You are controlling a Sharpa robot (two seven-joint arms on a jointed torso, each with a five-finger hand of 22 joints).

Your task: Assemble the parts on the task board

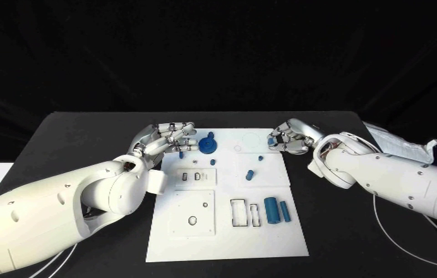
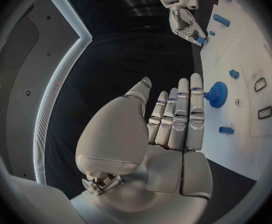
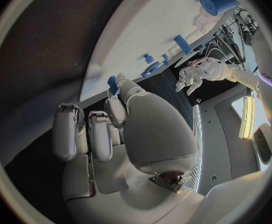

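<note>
Hovering at the far left corner of the task board (image 1: 228, 227), the left hand (image 1: 171, 138) holds nothing, its fingers (image 2: 180, 109) straight and close together. The blue gear (image 1: 208, 145) stands on the board just beside those fingertips, toward the middle. The right hand (image 1: 292, 138), at the far right edge, seems to pinch a small blue part (image 3: 113, 84); I cannot tell for sure.

A black desk (image 1: 82, 132) stands before a black backdrop (image 1: 218, 38), with a bright light strip (image 2: 61, 79) alongside.
</note>
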